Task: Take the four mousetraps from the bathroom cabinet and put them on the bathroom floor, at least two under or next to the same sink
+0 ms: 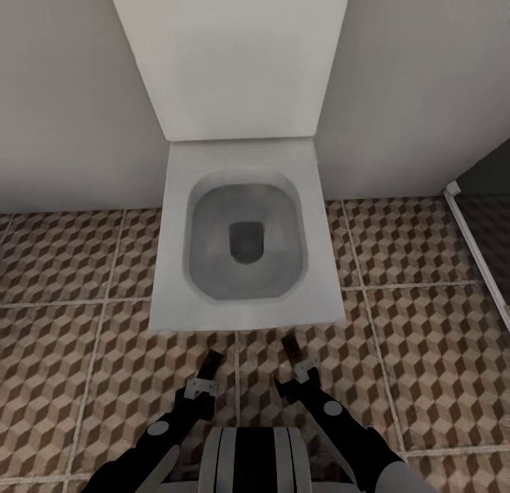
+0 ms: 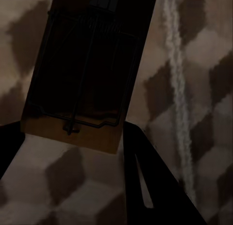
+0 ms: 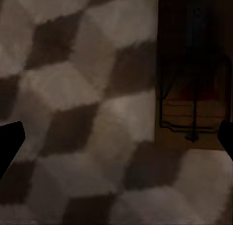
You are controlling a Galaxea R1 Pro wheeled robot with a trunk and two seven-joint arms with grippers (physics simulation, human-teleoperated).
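cube-patterned bathroom floor (image 1: 85, 380) spreads before a white toilet (image 1: 244, 245); we see a mousetrap (image 2: 82, 74) between our left gripper's (image 1: 207, 369) fingers, another mousetrap (image 3: 194, 89) beside our wide right gripper (image 1: 292, 355), both lengthwise.

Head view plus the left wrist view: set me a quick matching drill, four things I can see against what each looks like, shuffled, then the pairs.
Things:
1. toilet
2. bathroom floor
3. mousetrap
4. wall

Looks:
A. tan wood with black wire
B. plain, pale grey, unpatterned
C. white, lid raised, bowl open
D. brown and beige cube-pattern tiles

Pairs: 1-C, 2-D, 3-A, 4-B
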